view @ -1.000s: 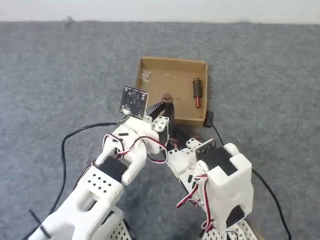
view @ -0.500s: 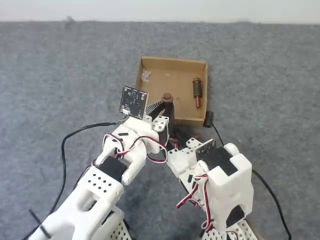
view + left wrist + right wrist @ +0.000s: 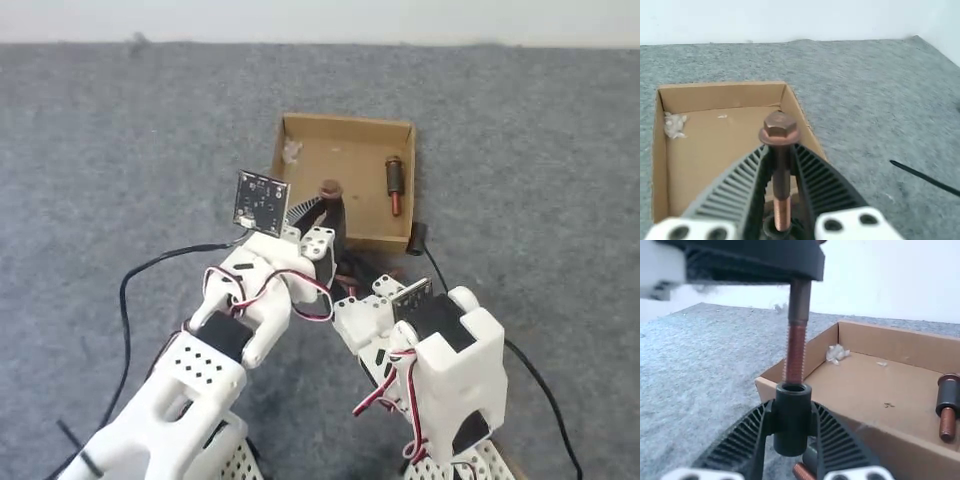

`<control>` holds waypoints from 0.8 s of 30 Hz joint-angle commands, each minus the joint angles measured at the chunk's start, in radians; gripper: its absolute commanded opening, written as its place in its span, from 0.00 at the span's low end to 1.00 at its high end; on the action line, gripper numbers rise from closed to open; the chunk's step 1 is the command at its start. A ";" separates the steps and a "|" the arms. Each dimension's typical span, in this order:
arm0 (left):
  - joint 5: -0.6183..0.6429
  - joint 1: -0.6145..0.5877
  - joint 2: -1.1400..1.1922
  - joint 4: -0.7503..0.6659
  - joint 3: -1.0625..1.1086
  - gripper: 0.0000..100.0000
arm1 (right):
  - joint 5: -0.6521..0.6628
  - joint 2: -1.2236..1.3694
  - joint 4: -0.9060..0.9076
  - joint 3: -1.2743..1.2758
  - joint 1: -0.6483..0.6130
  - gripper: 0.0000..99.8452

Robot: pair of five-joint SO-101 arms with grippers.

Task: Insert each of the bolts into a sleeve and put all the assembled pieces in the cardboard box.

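Bolt (image 3: 781, 170) tip at sleeve (image 3: 792, 419) mouth

bolt (image 3: 780, 170) tip seemingly at sleeve (image 3: 792, 416) mouth, box (image 3: 346, 123) behind

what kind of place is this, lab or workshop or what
Probably a robotics lab bench: a grey carpet-like tabletop, a bare white wall behind, and the left gripper holding a bolt at the mouth of a sleeve in the right gripper, beside a cardboard box.
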 commanded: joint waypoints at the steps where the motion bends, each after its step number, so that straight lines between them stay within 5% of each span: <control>1: -0.009 -0.008 -0.026 -0.032 -0.013 0.01 | 0.021 -0.013 -0.033 0.009 -0.004 0.01; 24: -0.009 -0.006 -0.025 -0.040 0.056 0.01 | 0.021 -0.013 -0.033 0.020 -0.004 0.01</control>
